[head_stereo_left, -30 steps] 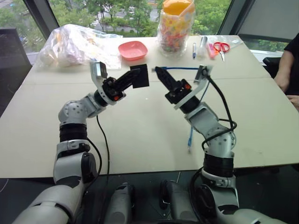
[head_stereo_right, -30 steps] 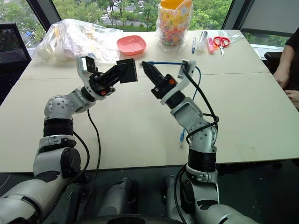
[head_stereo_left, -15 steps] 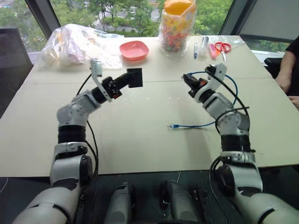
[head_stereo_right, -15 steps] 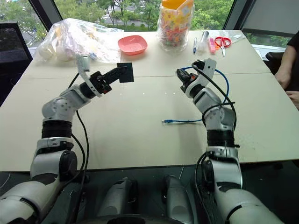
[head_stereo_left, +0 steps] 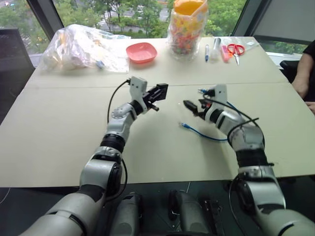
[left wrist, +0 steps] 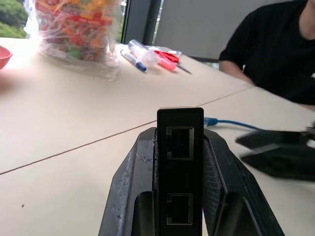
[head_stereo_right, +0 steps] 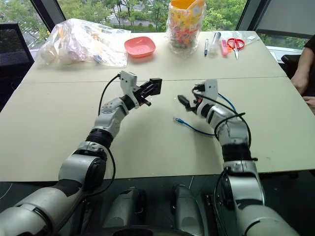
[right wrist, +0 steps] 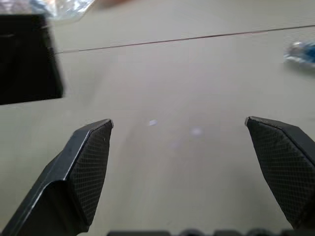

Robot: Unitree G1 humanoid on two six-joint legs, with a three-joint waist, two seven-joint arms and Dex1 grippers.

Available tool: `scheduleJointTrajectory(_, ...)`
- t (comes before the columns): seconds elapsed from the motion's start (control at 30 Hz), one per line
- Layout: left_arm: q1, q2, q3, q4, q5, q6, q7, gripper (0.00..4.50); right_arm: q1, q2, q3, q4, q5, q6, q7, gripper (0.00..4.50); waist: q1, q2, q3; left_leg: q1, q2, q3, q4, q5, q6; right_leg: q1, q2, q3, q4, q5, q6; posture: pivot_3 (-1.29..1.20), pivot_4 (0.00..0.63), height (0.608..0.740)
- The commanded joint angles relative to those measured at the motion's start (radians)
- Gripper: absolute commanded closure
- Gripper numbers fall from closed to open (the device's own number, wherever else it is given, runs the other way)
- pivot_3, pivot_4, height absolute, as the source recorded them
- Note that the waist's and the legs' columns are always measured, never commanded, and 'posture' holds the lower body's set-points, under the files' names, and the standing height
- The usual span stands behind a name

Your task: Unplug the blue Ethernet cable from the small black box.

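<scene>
At the far left of the desk [head_stereo_left: 59, 128] lies a crumpled clear plastic bag [head_stereo_left: 81, 46], with a pink bowl [head_stereo_left: 141, 51] just beside it. The near left stretch of the desk is bare and open.

The left claw [head_stereo_left: 158, 93] is clamped on the small black box [head_stereo_left: 161, 91], held above the desk near its middle seam. The left wrist view gives what the head views cannot: the box [left wrist: 180, 167] stands upright between the two fingers [left wrist: 129, 191], and two square ports, one above the other, face the camera, both with nothing plugged in.

To the right, well apart from the box, the right claw [head_stereo_left: 193, 106] hangs low over the desk with its fingers spread wide and nothing between them. The right wrist view shows the gap plainly: one finger [right wrist: 83, 167] at each side, bare desk between, and the box as a dark blur off to one side.

The blue Ethernet cable [head_stereo_left: 206, 135] lies loose on the desk under and beside the right arm, one clear plug [head_stereo_left: 184, 126] resting near the desk's middle, free of the box. The left wrist view catches another stretch of it [left wrist: 231, 123] running flat along the surface behind the box.

Along the far edge stand a jar of coloured sweets [head_stereo_left: 186, 27], pens [head_stereo_left: 205, 51] and red scissors [head_stereo_left: 233, 49]. A person's arm [head_stereo_left: 301, 73] rests at the right edge. The desk's near right is open.
</scene>
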Motion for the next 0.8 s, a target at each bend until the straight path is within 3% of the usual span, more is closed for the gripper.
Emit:
scheduleJointTrajectory(0.03,-0.038,-0.016,-0.017,0.115,0.064,-0.130,0.057,4.00,0.033,0.020,-0.047,-0.188,0.033,0.043,-0.056,0.01,-0.005,0.000,0.000,0.000,0.000,0.001,0.000,0.000,0.000,0.000,-0.001,0.000,0.000,0.000,0.000,0.00,0.150,0.740)
scheduleJointTrajectory(0.17,-0.046,-0.028,-0.028,0.196,0.108,-0.159,0.078,4.00,0.066,0.043,-0.091,-0.283,0.062,0.072,-0.091,0.01,-0.005,0.000,0.000,0.000,0.000,0.000,0.001,0.000,0.000,0.000,-0.002,-0.001,0.000,0.000,0.000,0.00,0.150,0.740)
scheduleJointTrajectory(0.2,-0.042,-0.027,-0.030,0.202,0.114,-0.165,0.077,2.97,0.068,0.041,-0.100,-0.296,0.067,0.074,-0.092,0.00,-0.004,0.000,0.000,0.000,0.000,0.000,0.000,0.000,0.000,0.000,-0.002,-0.002,0.000,0.000,0.000,0.00,0.150,0.740)
scheduleJointTrajectory(0.4,-0.025,-0.007,-0.003,0.173,0.090,-0.149,-0.005,0.63,0.084,0.021,-0.124,-0.328,0.076,0.076,-0.079,0.00,-0.006,0.000,0.000,0.000,0.000,0.000,0.000,0.000,0.000,0.000,-0.002,-0.002,0.000,0.000,0.000,0.00,0.150,0.740)
scheduleJointTrajectory(0.5,0.013,0.033,0.010,0.068,0.041,-0.090,-0.116,0.63,0.107,-0.008,-0.119,-0.351,0.074,0.074,-0.051,0.00,-0.006,0.000,0.000,0.000,0.000,0.000,0.000,0.000,0.000,0.000,-0.002,-0.002,0.000,0.000,0.000,0.00,0.150,0.740)
scheduleJointTrajectory(0.6,0.244,0.163,-0.026,-0.462,-0.071,0.202,-0.263,0.63,0.182,-0.077,-0.107,-0.452,0.111,0.094,0.040,0.00,-0.017,0.000,0.000,0.000,0.001,0.001,-0.001,0.000,0.000,-0.001,-0.002,-0.002,0.000,0.000,0.000,0.00,0.150,0.740)
scheduleJointTrajectory(0.67,0.383,0.241,-0.034,-0.765,-0.148,0.406,-0.277,0.63,0.233,-0.119,-0.102,-0.520,0.139,0.105,0.094,0.00,-0.027,0.000,0.000,0.001,0.002,0.001,-0.002,-0.001,0.001,-0.001,-0.001,-0.001,0.000,-0.001,-0.002,0.00,0.150,0.740)
scheduleJointTrajectory(0.8,0.572,0.402,-0.010,-1.109,-0.242,0.686,-0.240,0.63,0.305,-0.170,-0.108,-0.616,0.163,0.095,0.140,0.00,-0.012,0.001,0.000,0.001,0.004,-0.001,-0.002,-0.001,0.001,-0.001,0.002,0.000,0.002,-0.003,-0.002,0.00,0.150,0.740)
